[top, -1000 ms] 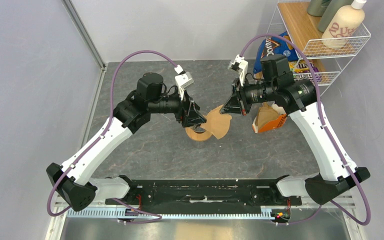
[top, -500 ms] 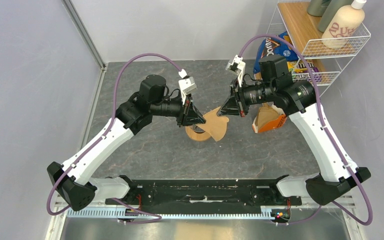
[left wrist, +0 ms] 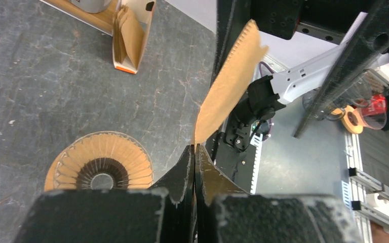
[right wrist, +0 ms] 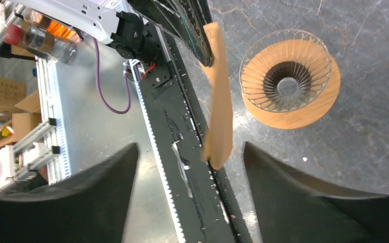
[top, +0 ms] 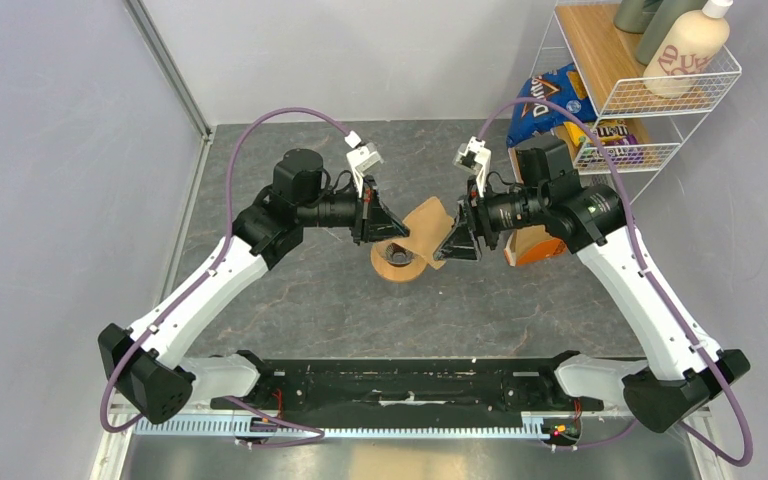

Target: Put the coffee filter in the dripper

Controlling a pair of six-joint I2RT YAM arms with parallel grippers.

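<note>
The coffee filter, a tan paper sheet, hangs edge-on above the table between both grippers. My left gripper is shut on its near corner; in the left wrist view the filter rises from the closed fingertips. My right gripper stands open, with the filter loose between its fingers and touching neither. The dripper, a clear ribbed cone on an orange-brown wooden collar, sits upright on the table just below the filter, and shows as the dripper and the dripper in the wrist views.
An orange and white box of spare filters stands right of the dripper, behind my right arm. A white wire rack at the back right holds bottles, a blue chip bag and a candy packet.
My left gripper closed on the filter and my right gripper opened and let go of it. The right gripper dropped lower, toward the dripper. The filter now hangs from the left gripper alone.
</note>
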